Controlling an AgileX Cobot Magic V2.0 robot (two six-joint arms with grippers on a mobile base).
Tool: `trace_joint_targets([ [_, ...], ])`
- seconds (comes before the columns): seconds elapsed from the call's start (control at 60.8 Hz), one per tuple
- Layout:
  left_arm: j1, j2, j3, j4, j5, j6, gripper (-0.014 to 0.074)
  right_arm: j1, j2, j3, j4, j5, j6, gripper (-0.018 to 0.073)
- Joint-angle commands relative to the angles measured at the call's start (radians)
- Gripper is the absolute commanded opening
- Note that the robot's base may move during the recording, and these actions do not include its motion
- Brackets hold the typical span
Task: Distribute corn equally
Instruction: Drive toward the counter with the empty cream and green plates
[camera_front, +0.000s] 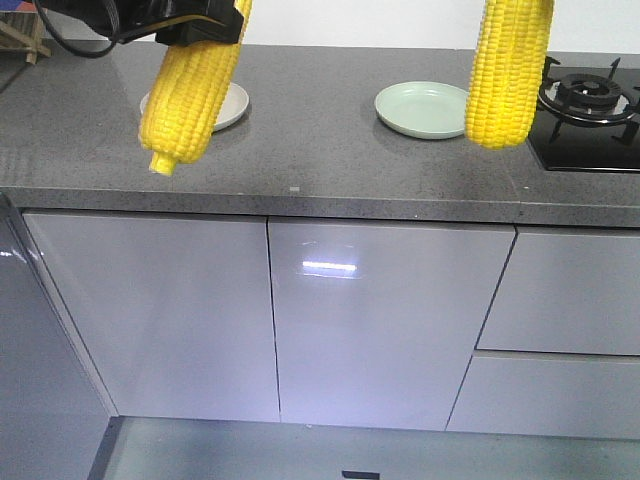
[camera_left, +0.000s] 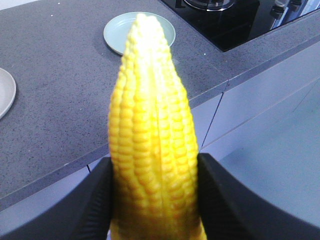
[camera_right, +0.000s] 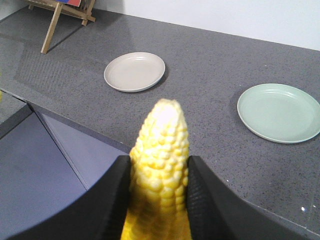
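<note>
I hold two yellow corn cobs in the air over the grey counter (camera_front: 320, 150). My left gripper (camera_left: 154, 160) is shut on one corn cob (camera_left: 152, 125), which hangs tilted in front of the beige plate (camera_front: 232, 105), stub end down (camera_front: 190, 95). My right gripper (camera_right: 160, 159) is shut on the other corn cob (camera_right: 161, 150), seen hanging upright (camera_front: 508, 70) just right of the green plate (camera_front: 420, 108). Both plates (camera_right: 134, 71) (camera_right: 279, 112) are bare. In the front view the right gripper is above the frame's top edge.
A black gas hob (camera_front: 590, 115) occupies the counter's right end, close to the right cob. A wooden easel (camera_right: 60, 15) stands at the far left on the counter. Grey cabinet doors (camera_front: 390, 320) lie below the counter's front edge.
</note>
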Motion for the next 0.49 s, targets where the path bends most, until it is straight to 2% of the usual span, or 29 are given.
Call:
trace_joint_targets([
  [0.0,0.001,-0.036,-0.030,-0.019,-0.063,-0.008,-0.0006,-0.003,-0.035,-0.030,0.021,-0.067,-0.008,-0.0005],
  [0.477,0.001,-0.036,-0.030,-0.019,-0.063,-0.008,-0.0006,-0.003,-0.035,-0.030,0.021,-0.067,-0.008,-0.0005],
])
